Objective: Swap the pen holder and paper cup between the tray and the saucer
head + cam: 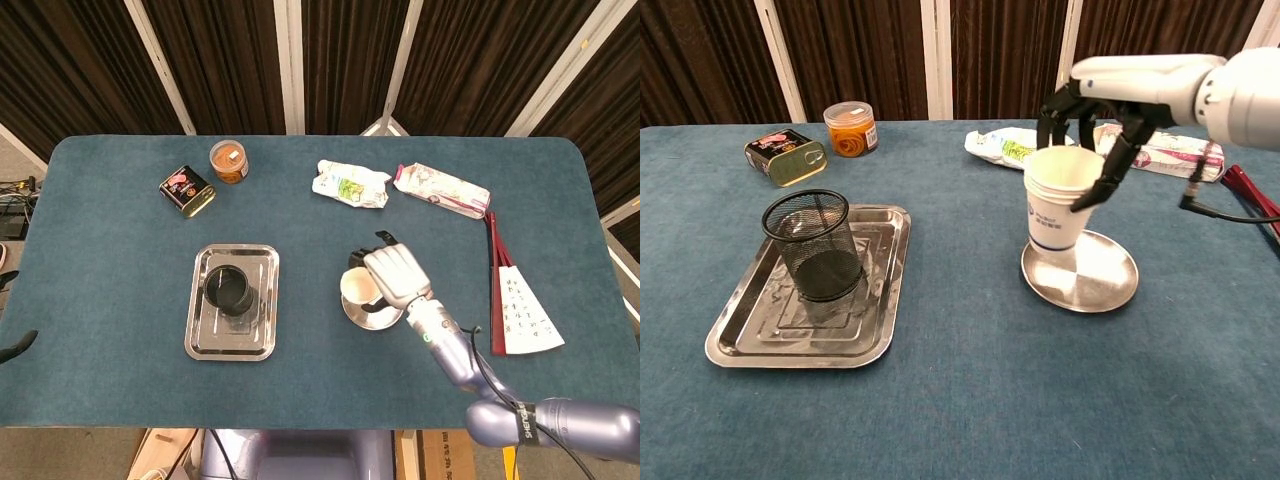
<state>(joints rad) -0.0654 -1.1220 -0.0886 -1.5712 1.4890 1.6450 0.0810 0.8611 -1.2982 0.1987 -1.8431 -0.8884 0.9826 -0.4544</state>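
Note:
My right hand (1120,95) (395,276) grips the white paper cup (1060,205) (357,286) by its rim from above. The cup is upright over the left part of the metal saucer (1095,280) (372,316); I cannot tell whether its base touches the saucer. The black mesh pen holder (817,245) (229,289) stands upright in the steel tray (760,340) (262,340), well to the left of the hand. My left hand's fingers show at the left edge of the head view.
At the back left lie a tin can (187,190) and an orange jar (229,161). Two snack packets (350,184) (442,189) lie behind the saucer. A folded fan (515,295) lies at the right edge.

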